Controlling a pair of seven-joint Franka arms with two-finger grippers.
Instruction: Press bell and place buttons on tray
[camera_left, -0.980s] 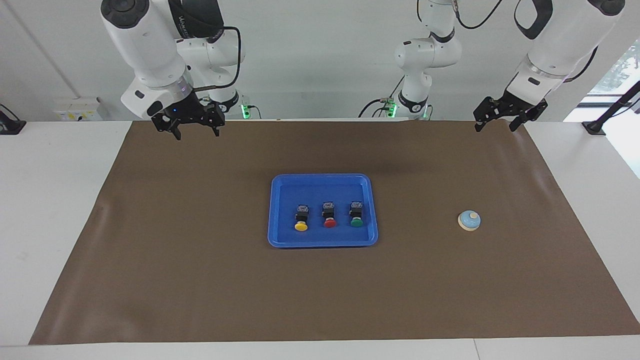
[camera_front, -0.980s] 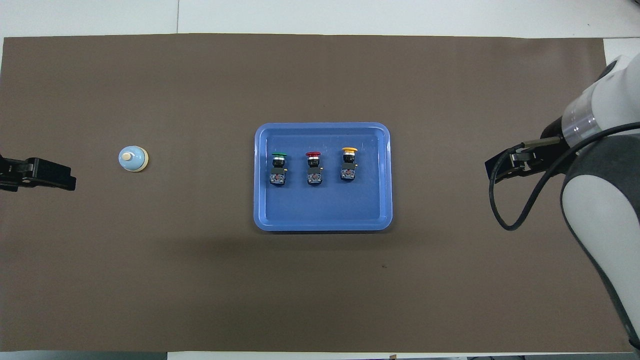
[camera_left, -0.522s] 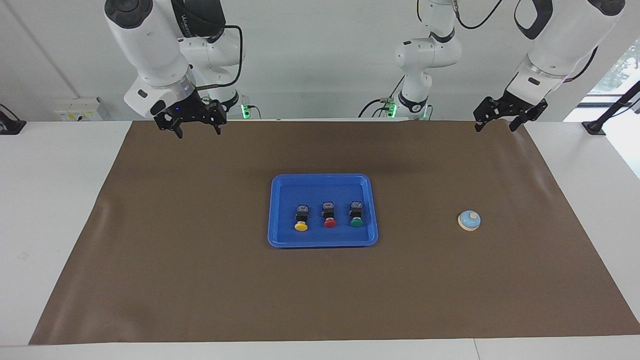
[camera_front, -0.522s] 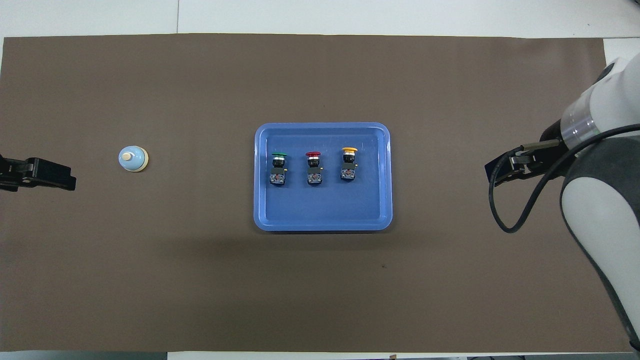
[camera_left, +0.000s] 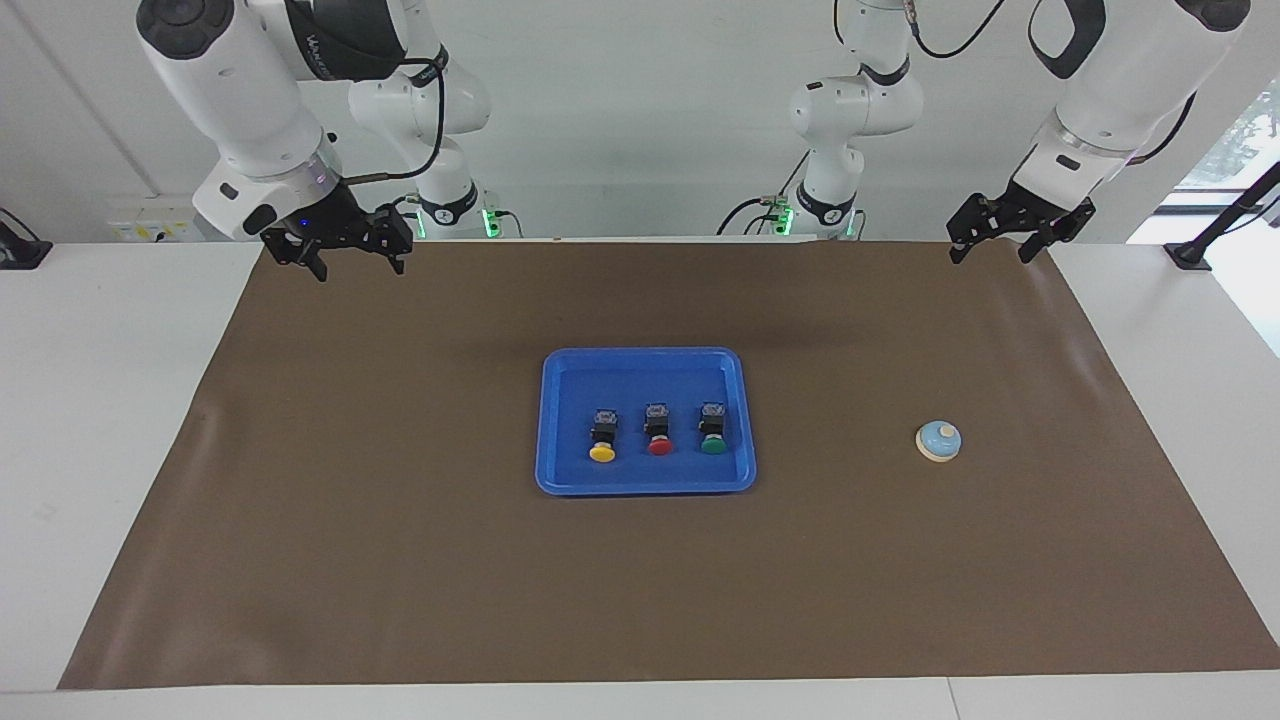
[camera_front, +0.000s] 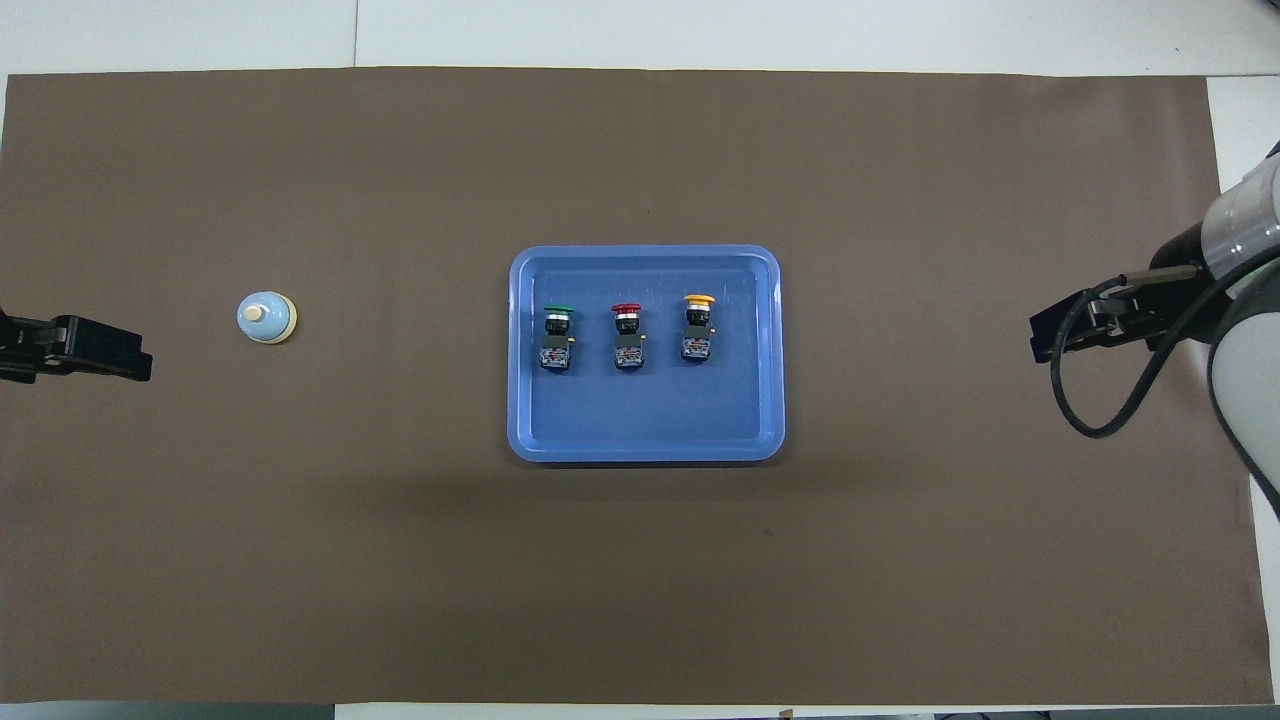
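The blue tray (camera_left: 644, 484) (camera_front: 645, 442) lies in the middle of the brown mat. In it three buttons lie in a row: yellow (camera_left: 602, 440) (camera_front: 697, 325), red (camera_left: 658, 434) (camera_front: 627, 335) and green (camera_left: 713, 432) (camera_front: 556, 338). The light-blue bell (camera_left: 938, 441) (camera_front: 266, 317) stands on the mat toward the left arm's end. My right gripper (camera_left: 344, 264) hangs open and empty above the mat's edge at the right arm's end. My left gripper (camera_left: 990, 250) hangs open and empty above the mat's edge at the left arm's end.
The brown mat (camera_left: 400, 560) (camera_front: 400, 580) covers most of the white table. Robot bases and cables (camera_left: 800, 215) stand along the robots' edge of the table.
My right arm has swung outward toward its own end of the table, with its gripper open throughout. The left arm, tray, buttons and bell have not moved.
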